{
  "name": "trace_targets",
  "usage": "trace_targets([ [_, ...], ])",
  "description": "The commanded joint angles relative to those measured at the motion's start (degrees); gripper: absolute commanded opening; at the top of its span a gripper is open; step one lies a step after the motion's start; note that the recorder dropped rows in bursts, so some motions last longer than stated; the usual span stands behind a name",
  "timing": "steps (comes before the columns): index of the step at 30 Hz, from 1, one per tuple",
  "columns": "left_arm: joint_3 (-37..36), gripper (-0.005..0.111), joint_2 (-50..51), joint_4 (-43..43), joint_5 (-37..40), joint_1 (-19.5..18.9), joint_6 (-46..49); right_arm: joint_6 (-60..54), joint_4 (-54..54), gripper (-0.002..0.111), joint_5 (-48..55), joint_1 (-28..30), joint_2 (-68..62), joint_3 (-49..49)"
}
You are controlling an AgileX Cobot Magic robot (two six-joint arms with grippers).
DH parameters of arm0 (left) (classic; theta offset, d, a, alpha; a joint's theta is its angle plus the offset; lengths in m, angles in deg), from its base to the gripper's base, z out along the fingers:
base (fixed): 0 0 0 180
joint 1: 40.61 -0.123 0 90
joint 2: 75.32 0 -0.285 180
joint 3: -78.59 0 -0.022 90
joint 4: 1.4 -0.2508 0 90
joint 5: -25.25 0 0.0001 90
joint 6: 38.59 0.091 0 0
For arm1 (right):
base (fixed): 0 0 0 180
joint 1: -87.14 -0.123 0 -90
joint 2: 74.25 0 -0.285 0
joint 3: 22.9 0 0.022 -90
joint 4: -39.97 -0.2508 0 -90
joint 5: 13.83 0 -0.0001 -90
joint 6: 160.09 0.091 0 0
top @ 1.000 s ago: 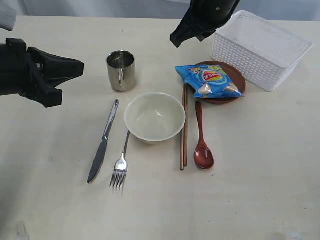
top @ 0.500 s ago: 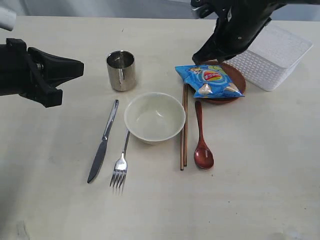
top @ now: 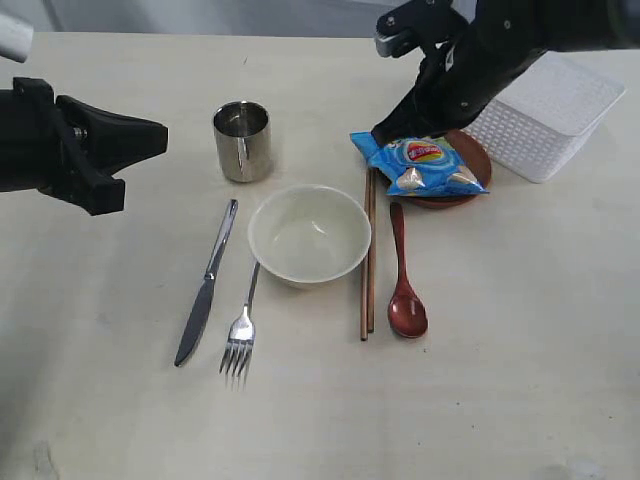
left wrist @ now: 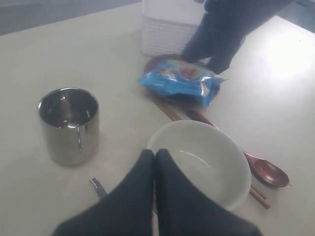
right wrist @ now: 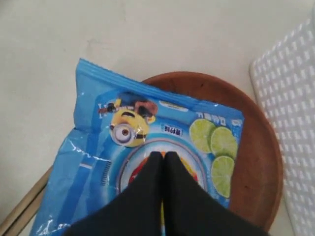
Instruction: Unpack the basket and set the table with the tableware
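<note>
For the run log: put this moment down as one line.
left gripper: shut, holding nothing | right gripper: shut, over snack bag | snack bag: lying on brown plate | bowl, cup: on table

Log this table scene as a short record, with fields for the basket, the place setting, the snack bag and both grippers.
basket: white, at the far right
bowl: cream, empty, centre
cup: steel, upright, beyond the bowl
knife and fork: left of bowl
chopsticks and spoon: right of bowl
plate: brown, beside basket, under snack bag
snack bag: blue, lying on plate
left gripper: shut, empty
right gripper: shut, above snack bag, contact unclear
</note>
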Motion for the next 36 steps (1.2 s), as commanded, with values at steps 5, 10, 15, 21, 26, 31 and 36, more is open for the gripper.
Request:
trace_targets([
  [5,-0.34,0.000,-0.10,-0.25,-0.25,-0.14,-0.29,-0.32,0.63,0.000,-1.24,0.49,-5.80,-0.30],
  [10,-0.34,0.000,0.26,-0.25,-0.25,-0.14,-0.29,-0.21,1.77,0.000,-0.28,0.49,-5.92,-0.30],
  [15,-0.34,0.000,0.26,-0.25,-0.25,-0.14,-0.29,0.44,3.08,0.000,0.49,0.49,-5.92,-0.30],
  [21,-0.34,0.000,0.26,-0.25,-0.25,-0.14,-0.29,2.10,4.42,0.000,0.61,0.49,-3.49,-0.17],
  [26,-0.34,0.000,0.26,-0.25,-0.25,-0.14,-0.29,4.25,4.17,0.000,0.99,0.49,0.39,-0.17],
  [31,-0.34,0.000,0.26,-0.25,-0.25,-0.14,-0.29,6.85,3.92,0.000,5.14,0.37,3.87,-0.17],
  [36,-0.34,0.000,0.27,-0.25,-0.25,-0.14,-0.40,7.14,-3.06,0.000,15.02,0.37,4.96,-0.28],
])
